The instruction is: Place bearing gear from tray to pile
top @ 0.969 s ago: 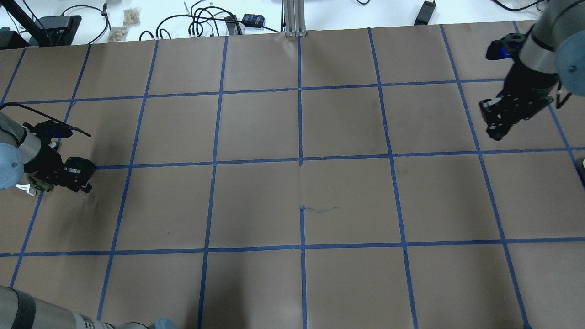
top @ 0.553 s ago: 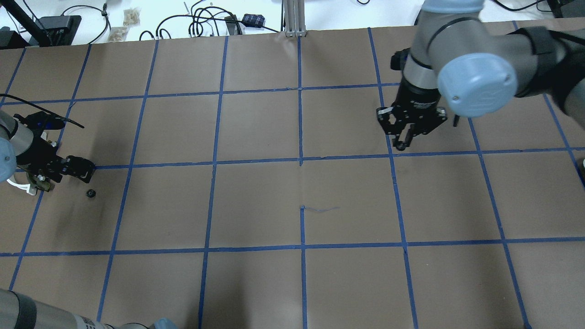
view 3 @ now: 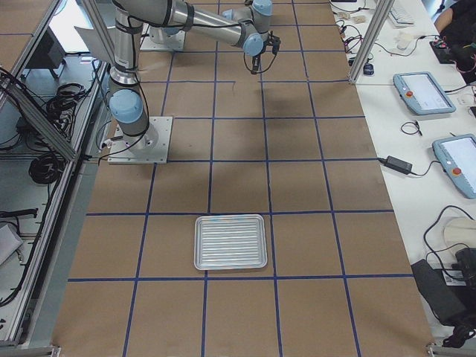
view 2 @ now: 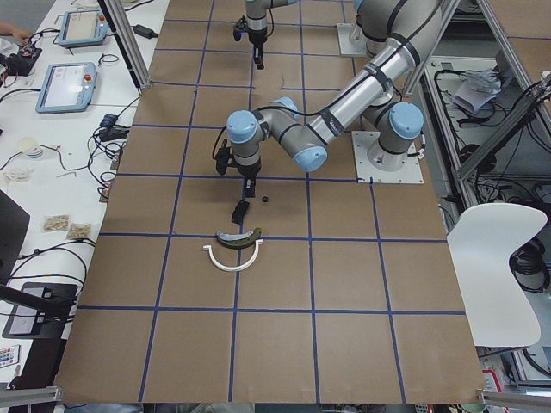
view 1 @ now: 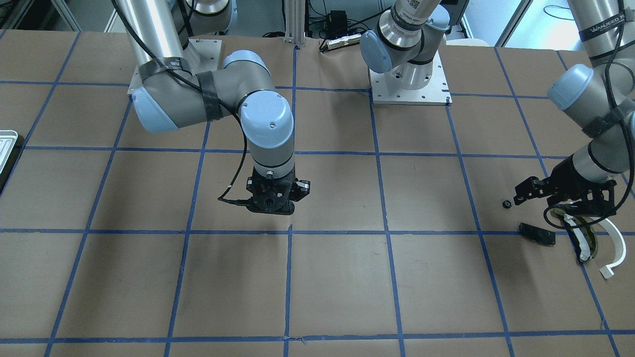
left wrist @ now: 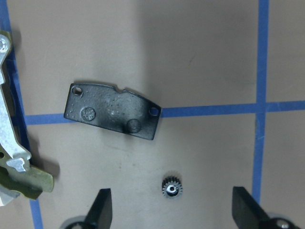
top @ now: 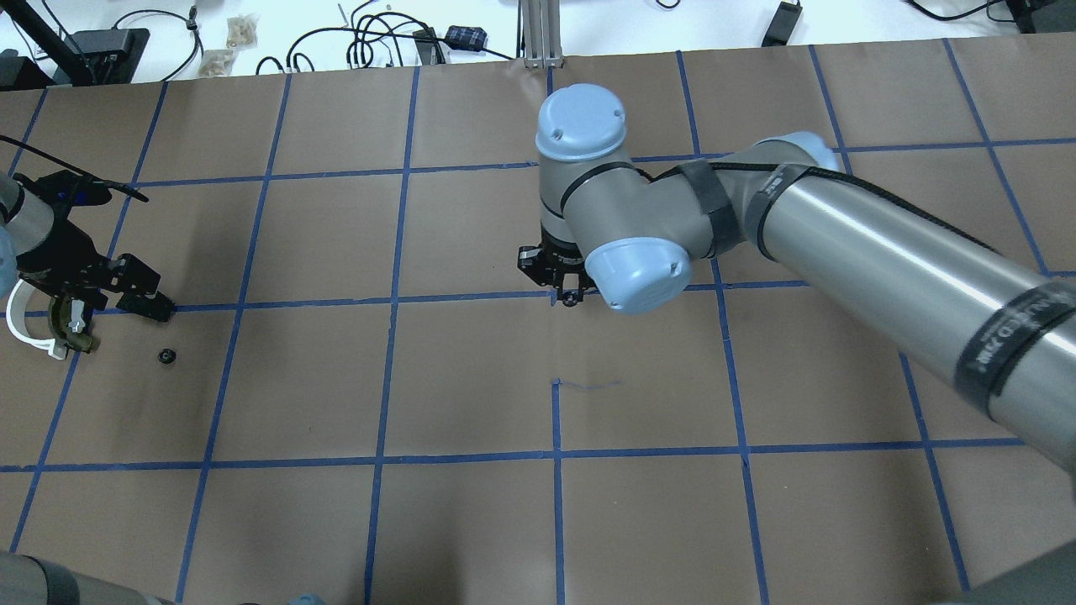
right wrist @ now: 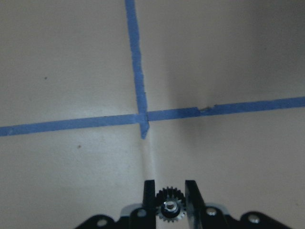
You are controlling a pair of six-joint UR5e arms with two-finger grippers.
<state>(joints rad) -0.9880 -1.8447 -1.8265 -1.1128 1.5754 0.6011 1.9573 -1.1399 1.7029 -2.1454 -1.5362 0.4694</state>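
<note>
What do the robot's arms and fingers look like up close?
Both arms are smooth silver-grey tubes, with pale blue caps on the rounded joints. Black straps tie a thin black cable along each, and a black band carries white lettering. Each ends in a black housing with two flat, tapered black fingers.

My brown, blue-taped table (top: 471, 378) carried a ridged silver tray (view 3: 230, 242), a small black gear (left wrist: 171, 189), a flat black holed plate (left wrist: 112, 110), a white arc strip (view 1: 618, 244) and an olive-and-white curved piece (view 2: 237, 239).

Blue tape (top: 471, 459) grids the brown-papered table (top: 471, 378); a white chair (view 2: 495, 249) and cluttered bench (view 3: 416, 195) stand alongside.
</note>
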